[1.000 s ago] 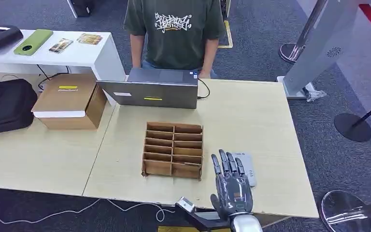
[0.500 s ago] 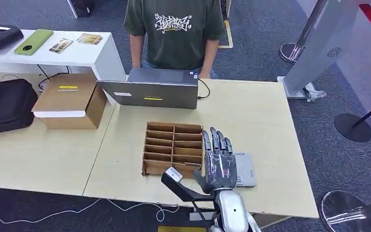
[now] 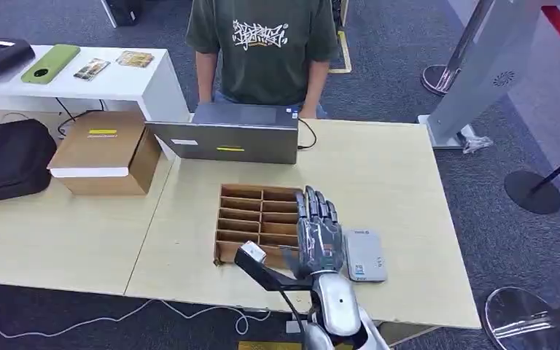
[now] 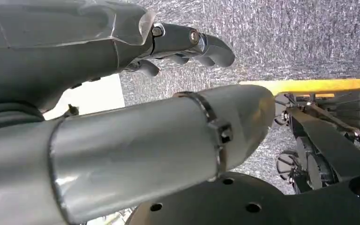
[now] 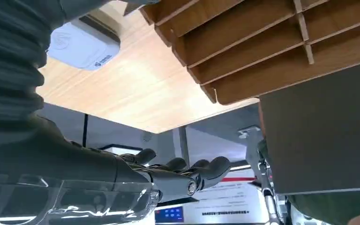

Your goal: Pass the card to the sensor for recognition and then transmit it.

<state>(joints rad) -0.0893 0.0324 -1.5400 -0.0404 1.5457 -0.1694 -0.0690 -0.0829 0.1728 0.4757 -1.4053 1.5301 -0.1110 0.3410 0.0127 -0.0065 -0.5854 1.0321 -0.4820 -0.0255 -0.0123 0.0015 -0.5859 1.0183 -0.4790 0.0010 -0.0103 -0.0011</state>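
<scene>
Grey sensor (image 3: 364, 254) lies flat beside the rack (image 3: 260, 222), long axis running away from me. My right hand (image 3: 317, 233) hovers between them, fingers spread, holding nothing.

Even, bright overhead light is falling across the table (image 3: 379, 175), casting only soft shadows; wrist views are showing glare and near-field blur.

Head cam high, looks down; R wrist close; both show organizer (image 3: 260, 224).
</scene>
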